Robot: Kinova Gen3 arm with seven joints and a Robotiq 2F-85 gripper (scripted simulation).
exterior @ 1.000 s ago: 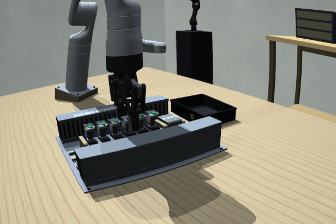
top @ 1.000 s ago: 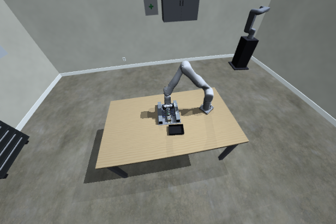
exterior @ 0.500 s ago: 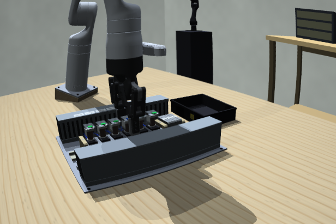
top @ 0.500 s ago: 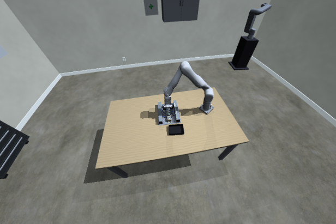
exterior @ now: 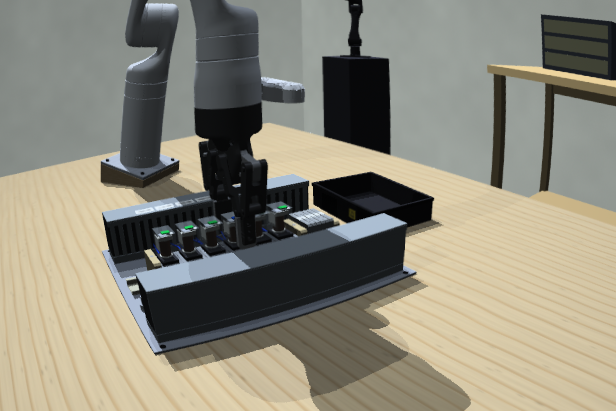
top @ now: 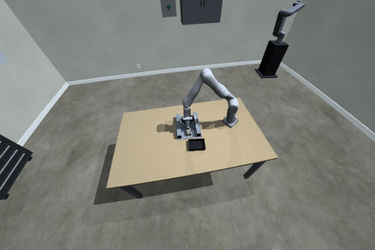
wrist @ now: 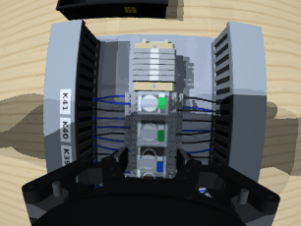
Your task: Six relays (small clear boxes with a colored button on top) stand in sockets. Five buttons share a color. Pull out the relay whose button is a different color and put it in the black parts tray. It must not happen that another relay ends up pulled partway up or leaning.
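Note:
A row of relays stands in sockets between two dark slotted ducts on a grey panel (exterior: 270,279) (wrist: 66,61) (top: 194,128). Green-button relays (exterior: 188,234) (wrist: 159,103) show on both sides of my gripper. One relay with a blue button (wrist: 158,167) sits right between my fingers in the wrist view. My gripper (exterior: 247,231) (wrist: 151,156) (top: 188,128) is lowered straight down into the row, open, with a finger on each side of that relay. The black parts tray (exterior: 417,209) (wrist: 111,10) (top: 196,149) lies empty just beyond the panel's end.
A block of grey terminals (exterior: 312,219) (wrist: 154,64) sits at the tray end of the row. The arm's base (exterior: 140,169) is bolted to the table behind the panel. The ducts wall the row in on both sides.

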